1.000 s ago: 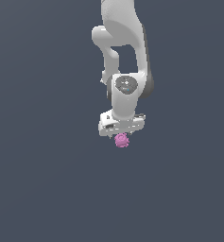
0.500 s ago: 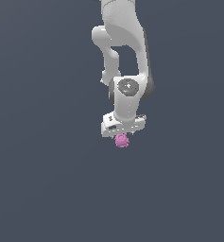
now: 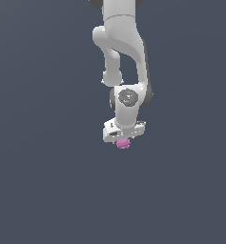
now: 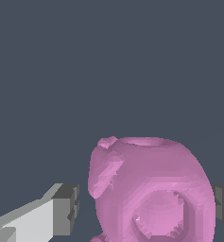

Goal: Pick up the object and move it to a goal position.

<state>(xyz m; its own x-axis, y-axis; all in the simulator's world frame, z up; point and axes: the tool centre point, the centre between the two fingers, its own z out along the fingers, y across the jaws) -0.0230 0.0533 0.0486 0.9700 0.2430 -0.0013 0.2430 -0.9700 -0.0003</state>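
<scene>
The object is a small pink-magenta lumpy thing just under the white gripper in the exterior view. In the wrist view it is large and sits between my two grey-tipped fingers. One fingertip stands apart from the object with a visible gap. The other fingertip is at the picture's edge, close against the object. The gripper is open around the object. The fingers themselves are hidden by the hand in the exterior view.
The white arm comes down from the top of the exterior view. Only a plain dark grey-blue surface shows around the object in both views.
The wrist and hand have come down slightly towards the object. The object has stayed at nearly the same spot.
</scene>
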